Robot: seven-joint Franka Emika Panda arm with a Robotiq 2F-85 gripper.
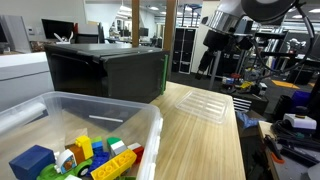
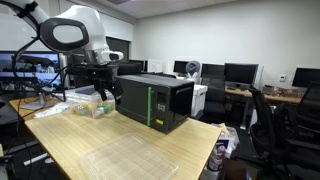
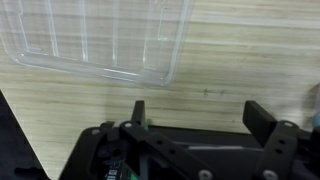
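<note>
My gripper (image 3: 200, 116) is open, with nothing between its two black fingers (image 3: 138, 112). It hangs high over the light wooden table (image 3: 220, 70). In the wrist view a clear plastic lid (image 3: 100, 40) lies flat on the table just beyond the fingertips. Both exterior views show the lid (image 1: 205, 105) (image 2: 130, 155) lying alone on the wood. The gripper (image 1: 213, 58) (image 2: 103, 88) is held well above the tabletop on the white arm (image 2: 75, 30), touching nothing.
A black microwave (image 1: 105, 70) (image 2: 155, 100) stands on the table. A clear plastic bin (image 1: 60, 125) (image 2: 90, 106) holds several coloured toy blocks (image 1: 95, 155). Desks, monitors and office chairs (image 2: 270, 110) surround the table.
</note>
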